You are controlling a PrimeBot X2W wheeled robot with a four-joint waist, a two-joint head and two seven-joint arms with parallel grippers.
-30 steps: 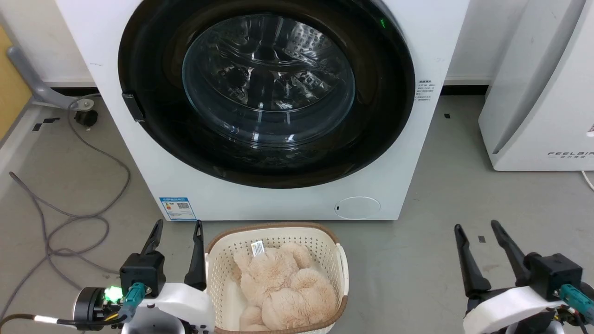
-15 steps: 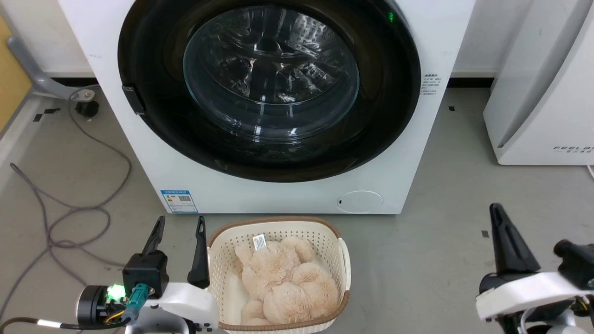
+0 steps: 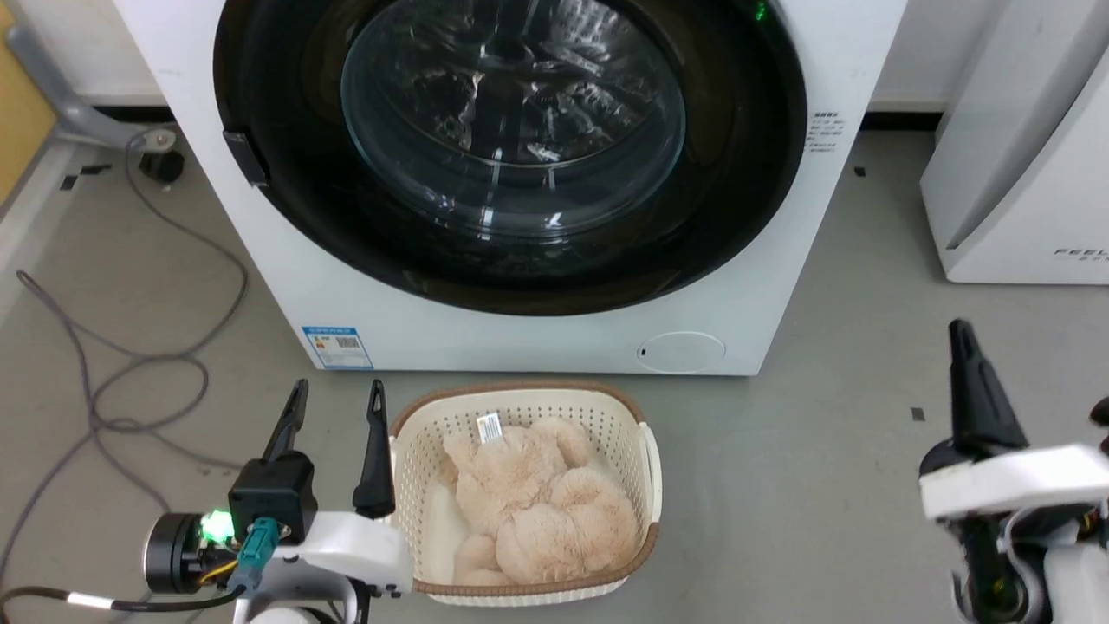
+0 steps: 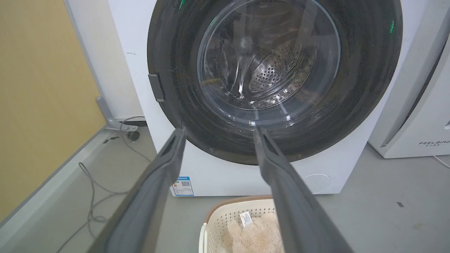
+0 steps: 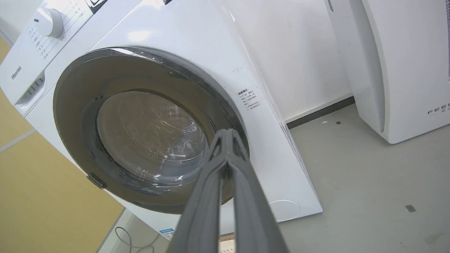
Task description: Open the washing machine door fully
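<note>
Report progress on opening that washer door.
Done: nothing; the washing machine door sits shut, flush with the washing machine. In hand: the right pincer, shut, points toward it, not touching. The left pincer is open beside the basket. Remaining: grip, swing fully open.

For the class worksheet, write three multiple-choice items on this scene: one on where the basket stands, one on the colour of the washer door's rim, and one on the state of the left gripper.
1. Where does the basket with the plush toy stand?
A. on the floor in front of the washing machine
B. on top of the machine
C. inside the drum

2. What colour is the rim of the washing machine door?
A. white
B. black
C. yellow

3. The left gripper is
A. shut on the basket's rim
B. shut on the door
C. open, holding nothing

Key:
1 A: the basket sits on the grey floor below the door.
2 B: a black ring circles the clear glass.
3 C: its fingers stand apart with nothing between them.
</note>
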